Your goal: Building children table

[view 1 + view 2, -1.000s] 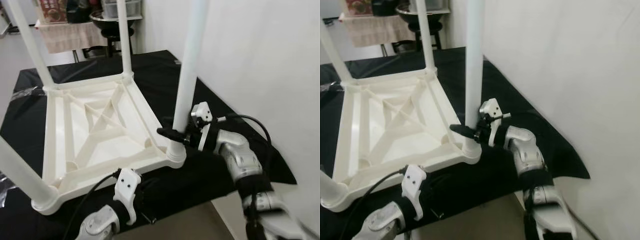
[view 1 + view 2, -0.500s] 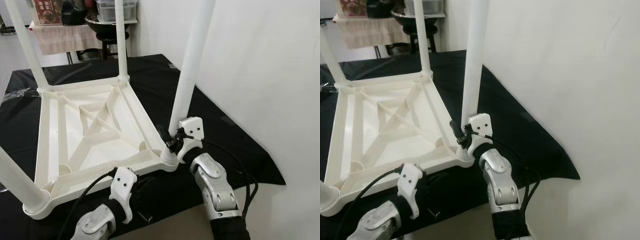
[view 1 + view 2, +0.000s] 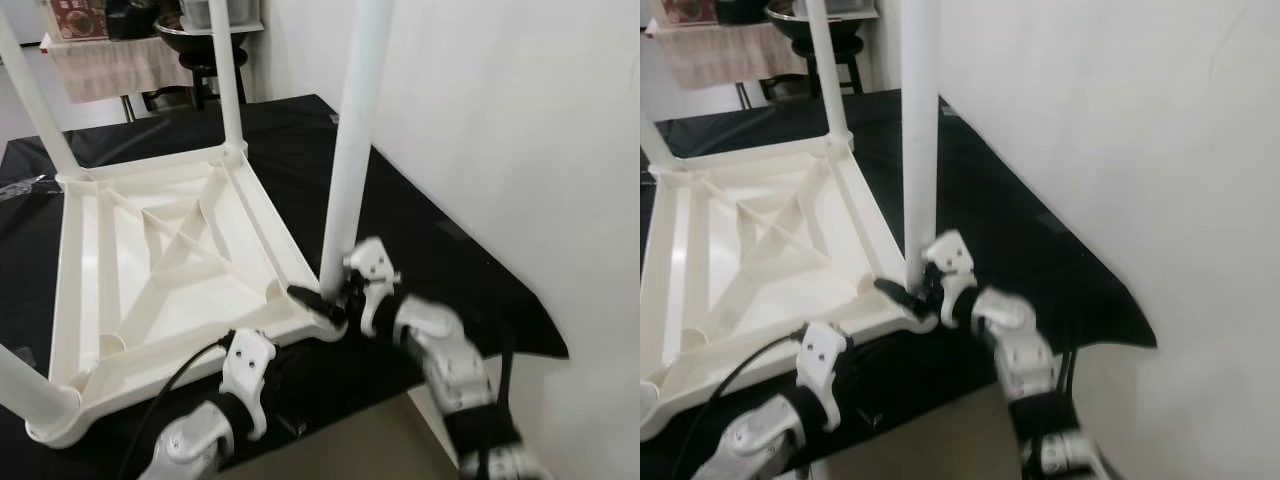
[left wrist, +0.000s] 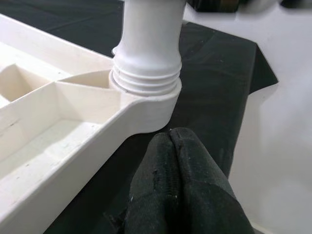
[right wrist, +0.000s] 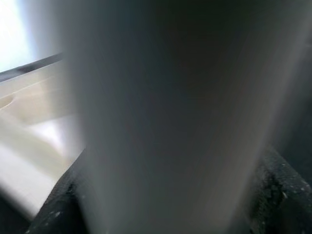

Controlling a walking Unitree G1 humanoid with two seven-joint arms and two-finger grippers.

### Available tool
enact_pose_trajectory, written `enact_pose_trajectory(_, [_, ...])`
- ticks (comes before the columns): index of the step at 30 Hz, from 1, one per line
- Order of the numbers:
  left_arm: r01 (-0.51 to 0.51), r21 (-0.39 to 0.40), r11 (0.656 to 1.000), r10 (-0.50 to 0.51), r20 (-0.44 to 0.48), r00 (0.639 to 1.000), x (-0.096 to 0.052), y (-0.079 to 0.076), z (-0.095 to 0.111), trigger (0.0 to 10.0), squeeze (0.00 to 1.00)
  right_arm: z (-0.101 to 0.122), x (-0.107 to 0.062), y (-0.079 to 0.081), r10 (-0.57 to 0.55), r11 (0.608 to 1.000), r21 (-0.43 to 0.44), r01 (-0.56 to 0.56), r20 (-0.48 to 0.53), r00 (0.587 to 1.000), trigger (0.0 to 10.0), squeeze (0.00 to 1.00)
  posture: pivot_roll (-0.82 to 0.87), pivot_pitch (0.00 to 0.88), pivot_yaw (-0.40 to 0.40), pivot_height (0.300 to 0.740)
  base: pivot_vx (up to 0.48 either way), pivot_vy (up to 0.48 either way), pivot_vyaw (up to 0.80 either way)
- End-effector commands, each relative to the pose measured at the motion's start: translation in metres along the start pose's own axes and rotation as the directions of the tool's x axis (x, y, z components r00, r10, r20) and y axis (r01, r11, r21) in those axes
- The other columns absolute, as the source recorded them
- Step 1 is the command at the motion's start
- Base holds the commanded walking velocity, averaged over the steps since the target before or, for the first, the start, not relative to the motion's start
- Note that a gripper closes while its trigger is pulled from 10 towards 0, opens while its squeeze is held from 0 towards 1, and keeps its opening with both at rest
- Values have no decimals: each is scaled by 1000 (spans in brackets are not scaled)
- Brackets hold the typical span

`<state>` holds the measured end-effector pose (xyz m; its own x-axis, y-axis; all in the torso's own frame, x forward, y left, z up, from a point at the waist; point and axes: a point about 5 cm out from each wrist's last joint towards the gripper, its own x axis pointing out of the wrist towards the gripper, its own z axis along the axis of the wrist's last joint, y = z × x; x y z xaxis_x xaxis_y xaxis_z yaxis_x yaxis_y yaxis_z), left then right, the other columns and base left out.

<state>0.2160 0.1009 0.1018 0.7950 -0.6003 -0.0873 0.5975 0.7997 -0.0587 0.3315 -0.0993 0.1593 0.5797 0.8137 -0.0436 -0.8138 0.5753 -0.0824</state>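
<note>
Inverted white children's table top point(image 3: 160, 260) on a black-draped surface point(image 3: 440, 250), legs pointing up. Right gripper point(image 3: 322, 303) clamped around the near-right leg point(image 3: 350, 150) just above its corner socket point(image 4: 146, 92); left gripper point(image 4: 170, 161), fingers pressed together, rests just beside that socket at the near edge. Risk, as a judgement: a sideways pull low on the leg may cross-thread or tilt it, and the light top may slide toward the surface edge. The left wrist view shows thread rings still exposed at the collar, detail the head views lack; the right wrist view shows the leg between both fingers point(image 5: 278, 195)
</note>
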Motion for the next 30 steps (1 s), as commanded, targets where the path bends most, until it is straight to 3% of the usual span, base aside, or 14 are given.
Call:
enact_pose_trajectory(1, [-5, 0, 1000, 5, -25, 1000, 0, -1, -6, 10000, 0, 1, 0, -8, 102, 995, 10, -102, 8, 995, 10000, 0, 67, 41, -72, 740, 0, 0, 0])
enact_pose_trajectory(4, [-10, 5, 1000, 10, -24, 1000, 1, -1, -6, 10000, 0, 6, -2, -17, 241, 970, 23, -241, -6, 970, 10000, 0, 74, 37, -76, 740, 0, 0, 0])
enact_pose_trajectory(6, [-11, 8, 1000, 11, -24, 1000, 2, -1, -6, 10000, 0, 4, -3, -19, 277, 961, 30, -276, -29, 961, 10000, 0, 74, 37, -78, 740, 0, 0, 0])
enact_pose_trajectory(7, [-12, 9, 1000, 13, -23, 1000, 2, -1, -6, 10000, 0, 5, -3, -21, 282, 959, 34, -281, -35, 959, 2627, 0, 75, 37, -81, 740, 0, 0, 0])
enact_pose_trajectory(8, [-14, 9, 1000, 14, -22, 1000, 2, -1, -6, 10000, 0, 6, -2, -23, 286, 958, 45, -284, -35, 958, 0, 0, 74, 36, -81, 740, 0, 0, 0])
enact_pose_trajectory(17, [-19, 6, 1000, 19, -18, 1000, 3, -3, -6, 10000, 0, 13, -7, -32, 310, 949, 52, -310, 6, 951, 0, 0, 63, 40, -84, 740, 0, 0, 0])
enact_pose_trajectory(20, [-19, 5, 1000, 19, -17, 1000, 2, -3, -6, 10000, 0, 7, -12, -32, 299, 953, 41, -299, 10, 954, 0, 0, 59, 45, -81, 740, 0, 0, 0])
enact_pose_trajectory(23, [-20, 2, 1000, 20, -16, 1000, 1, -4, -6, 10000, 0, -8, -27, -30, 240, 971, 3, -240, -50, 969, 0, 0, 55, 54, -78, 740, 0, 0, 0])
enact_pose_trajectory(24, [-19, 0, 1000, 19, -17, 1000, -1, -4, -6, 10000, 0, -21, -34, -29, 82, 997, -3, -83, -106, 991, 0, 0, 45, 60, -79, 740, 0, 0, 0])
enact_pose_trajectory(26, [-18, 0, 1000, 18, -17, 1000, -1, -4, -6, 10000, 0, -25, -34, -29, 22, 1000, 3, -22, -119, 993, 0, 0, 45, 60, -79, 740, 0, 0, 0])
enact_pose_trajectory(27, [-18, -1, 1000, 18, -18, 1000, -2, -3, -6, 10000, 0, -32, -30, -28, -214, 975, 30, 219, -118, 970, 0, 0, 34, 67, -73, 740, 0, 0, 0])
enact_pose_trajectory(28, [-18, -1, 1000, 18, -18, 1000, -2, -3, -6, 10000, 0, -32, -30, -28, -214, 975, 30, 219, -118, 970, 0, 0, 34, 67, -73, 740, 0, 0, 0])
enact_pose_trajectory(29, [-18, -2, 1000, 18, -18, 1000, -3, -3, -6, 10000, 0, -37, -28, -28, -372, 923, 52, 380, -127, 920, 0, 0, 34, 67, -73, 740, 0, 0, 0])
enact_pose_trajectory(30, [-17, -4, 1000, 17, -19, 1000, -4, -3, -6, 10000, 0, -47, -25, -6, -429, 885, 126, 449, -155, 890, 0, 0, 23, 76, -61, 740, 0, 0, 0])
